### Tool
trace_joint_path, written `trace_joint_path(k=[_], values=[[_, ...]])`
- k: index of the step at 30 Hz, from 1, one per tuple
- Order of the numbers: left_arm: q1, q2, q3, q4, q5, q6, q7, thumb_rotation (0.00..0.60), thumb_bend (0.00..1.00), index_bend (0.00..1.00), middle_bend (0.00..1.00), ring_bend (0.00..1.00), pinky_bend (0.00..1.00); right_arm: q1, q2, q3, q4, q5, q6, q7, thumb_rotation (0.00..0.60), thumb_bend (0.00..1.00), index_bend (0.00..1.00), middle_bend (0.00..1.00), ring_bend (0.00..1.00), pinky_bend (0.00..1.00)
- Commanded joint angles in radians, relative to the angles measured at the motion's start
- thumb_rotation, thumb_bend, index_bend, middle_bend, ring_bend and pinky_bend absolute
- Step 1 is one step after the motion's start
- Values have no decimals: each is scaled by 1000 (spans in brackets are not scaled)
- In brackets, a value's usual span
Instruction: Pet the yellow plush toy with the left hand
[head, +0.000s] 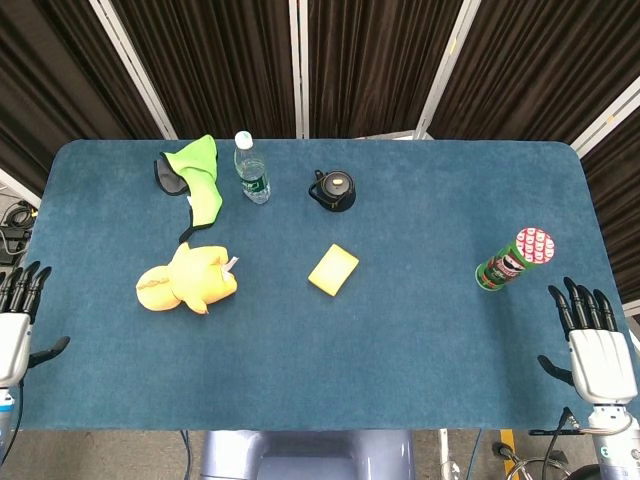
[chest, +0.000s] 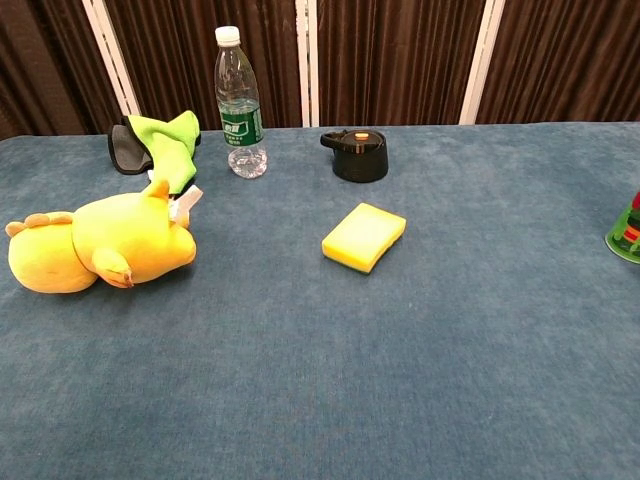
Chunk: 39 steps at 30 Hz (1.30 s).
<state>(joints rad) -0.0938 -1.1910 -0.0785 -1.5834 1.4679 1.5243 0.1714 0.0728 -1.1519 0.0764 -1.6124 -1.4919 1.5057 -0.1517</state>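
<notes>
On the left part of the blue desk (head: 400, 360) the yellow plush toy (head: 186, 281) lies on its side, well apart from the left hand (head: 14, 325), which hovers off the desk's left edge with fingers spread, holding nothing. The right hand (head: 593, 345) waits likewise, fingers apart, at the right edge. Behind the toy stands a water bottle (chest: 240, 103), capped; whether it holds water I cannot tell.

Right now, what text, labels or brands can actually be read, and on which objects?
Water bottle: green label with white characters, too blurred to read.
Green can: red-and-white patterned top and dark side print, too small to read.
Yellow plush toy: white tag, no legible print.
Nothing else bears text.
</notes>
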Motion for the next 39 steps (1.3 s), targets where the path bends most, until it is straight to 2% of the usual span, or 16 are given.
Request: trace_joint_path(k=[1,10,16,19,23,24,32,39], values=[[-2,0,0,1,-3,-5,-1,600,44,0,0,0,0,0,-1,1,-1,5,-3,-4,600,20,0,0,0,0],[-5,2,-2,-2,-11,-14,-4,600,64,0,0,0,0,-1,1,-5,-2,2,-7,-6,600,20,0,0,0,0],[-19,-6,-8,5,-23,-36,-6,600,150,0,0,0,0,-1,0,-7,-4,-4,-6,-6,600,20,0,0,0,0],[-37,-18,-16,12,-33,-63,-13,600,337,0,0,0,0,0,-1,-8,-4,-5,-8,-3,600,20,0,0,0,0],[-81,-39,-31,24,-42,-120,-6,600,927,0,0,0,0,2,-3,-11,-4,-3,-16,-2,600,20,0,0,0,0],[-89,-43,-33,26,-42,-128,-1,600,985,0,0,0,0,2,-3,-11,-5,-4,-16,-2,600,20,0,0,0,0],[-191,-136,-67,61,-45,-215,82,600,1000,0,0,0,0,3,-2,-13,-8,-7,-19,7,600,19,0,0,0,0],[-296,-220,-116,99,-133,-355,93,600,1000,0,0,0,0,3,8,-13,-12,-7,-22,28,600,19,0,0,0,0]])
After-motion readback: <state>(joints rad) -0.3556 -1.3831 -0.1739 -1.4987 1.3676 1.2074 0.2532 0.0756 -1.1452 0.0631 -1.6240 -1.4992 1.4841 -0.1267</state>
